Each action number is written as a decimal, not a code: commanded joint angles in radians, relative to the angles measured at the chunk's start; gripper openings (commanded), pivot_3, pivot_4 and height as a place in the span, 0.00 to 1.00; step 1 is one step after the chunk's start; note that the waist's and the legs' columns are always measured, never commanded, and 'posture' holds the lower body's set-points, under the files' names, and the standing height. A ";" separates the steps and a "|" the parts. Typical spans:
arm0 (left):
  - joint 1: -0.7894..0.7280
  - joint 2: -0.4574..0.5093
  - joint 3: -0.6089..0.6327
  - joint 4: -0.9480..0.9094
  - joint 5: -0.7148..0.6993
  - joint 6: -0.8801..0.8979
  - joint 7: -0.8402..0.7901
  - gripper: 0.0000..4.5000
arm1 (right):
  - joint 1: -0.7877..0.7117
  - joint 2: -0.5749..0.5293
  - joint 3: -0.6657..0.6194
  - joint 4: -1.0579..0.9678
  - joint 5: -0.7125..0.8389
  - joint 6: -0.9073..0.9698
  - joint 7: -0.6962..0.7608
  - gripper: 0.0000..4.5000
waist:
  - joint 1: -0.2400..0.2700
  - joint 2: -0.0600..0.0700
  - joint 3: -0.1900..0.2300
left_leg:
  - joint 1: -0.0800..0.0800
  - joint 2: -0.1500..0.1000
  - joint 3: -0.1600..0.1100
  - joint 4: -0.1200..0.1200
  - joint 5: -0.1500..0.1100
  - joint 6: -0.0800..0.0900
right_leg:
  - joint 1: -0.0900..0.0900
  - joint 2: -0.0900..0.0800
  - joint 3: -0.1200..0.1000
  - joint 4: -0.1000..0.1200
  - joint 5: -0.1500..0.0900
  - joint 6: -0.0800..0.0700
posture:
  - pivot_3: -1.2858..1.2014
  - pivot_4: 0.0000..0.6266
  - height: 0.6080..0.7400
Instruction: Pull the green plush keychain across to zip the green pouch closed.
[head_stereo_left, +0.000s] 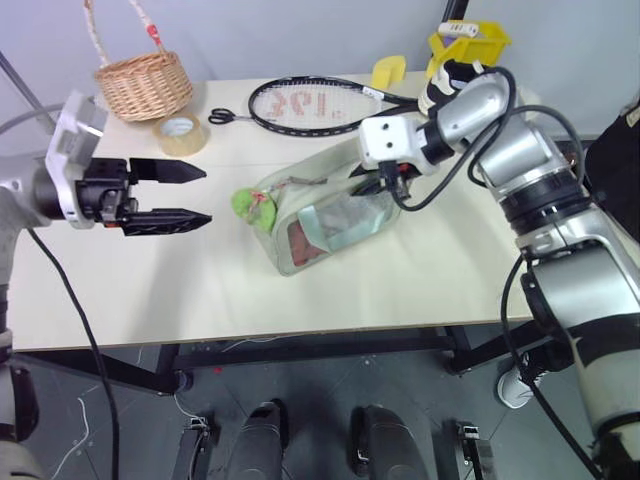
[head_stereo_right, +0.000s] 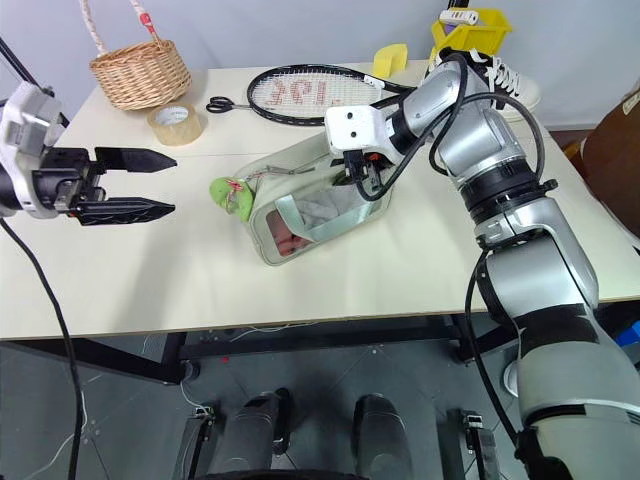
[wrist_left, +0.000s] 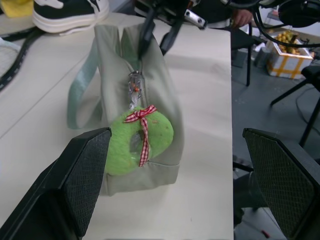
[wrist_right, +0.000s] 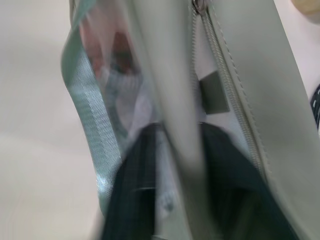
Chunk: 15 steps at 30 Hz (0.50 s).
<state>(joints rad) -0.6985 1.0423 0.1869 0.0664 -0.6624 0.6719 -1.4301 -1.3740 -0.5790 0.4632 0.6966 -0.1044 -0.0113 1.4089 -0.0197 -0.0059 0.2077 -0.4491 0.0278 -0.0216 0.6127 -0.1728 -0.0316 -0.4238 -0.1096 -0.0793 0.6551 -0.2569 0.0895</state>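
The green pouch (head_stereo_left: 325, 220) lies mid-desk on the pale desk (head_stereo_left: 200, 290), which stands on a dark grey floor. The green plush keychain (head_stereo_left: 250, 207) hangs at the pouch's end nearest the left gripper (head_stereo_left: 185, 196), whose fingers are spread apart, clear of it. The right gripper (wrist_right: 175, 165) is clamped on the pouch's far-end fabric. Beyond the pouch lie a racket (head_stereo_left: 310, 105), a tape roll (head_stereo_left: 181, 134) and a wicker basket (head_stereo_left: 145, 82).

A robotics test lab. A plain pale bench (head_stereo_left: 300, 290) on a black metal frame stands on a grey floor against a bare grey wall, with loose cables beneath. Unrelated props lie scattered on it: a wicker basket (head_stereo_left: 145, 85), tape roll (head_stereo_left: 181, 134), tennis racket (head_stereo_left: 315, 105), scissors (head_stereo_left: 228, 116).
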 joint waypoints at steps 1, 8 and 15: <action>0.009 0.017 0.044 -0.040 -0.017 -0.003 0.015 1.00 | -0.066 0.028 -0.050 -0.033 -0.004 0.165 -0.023 0.01 | 0.000 0.000 0.000 | 0.000 0.000 0.000 0.000 0.000 0.000 | 0.000 0.001 0.000 0.000 0.000 0.000 | 0.52 0.24 0.98; 0.004 -0.001 0.030 -0.038 -0.012 -0.017 0.033 1.00 | -0.022 -0.011 -0.008 -0.346 -0.043 0.613 0.045 0.01 | 0.006 0.000 0.000 | 0.000 0.002 0.000 0.001 0.001 -0.001 | -0.001 0.002 0.001 0.003 0.000 0.000 | 0.52 0.24 0.98; -0.013 -0.013 0.012 -0.026 -0.003 -0.029 0.033 1.00 | 0.042 -0.038 0.002 -0.524 -0.032 0.760 0.057 0.01 | 0.005 0.000 0.000 | 0.000 0.002 0.000 0.001 0.001 -0.001 | -0.002 0.003 0.001 0.004 0.000 -0.001 | 0.52 0.24 0.98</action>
<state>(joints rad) -0.6841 1.0208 0.1826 0.0479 -0.6640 0.6603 -1.3939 -1.3157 -0.6066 0.4758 0.2266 -0.1499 0.7285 1.4613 -0.0149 -0.0060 0.2077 -0.4491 0.0297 -0.0218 0.6139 -0.1723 -0.0324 -0.4254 -0.1066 -0.0778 0.6588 -0.2568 0.0890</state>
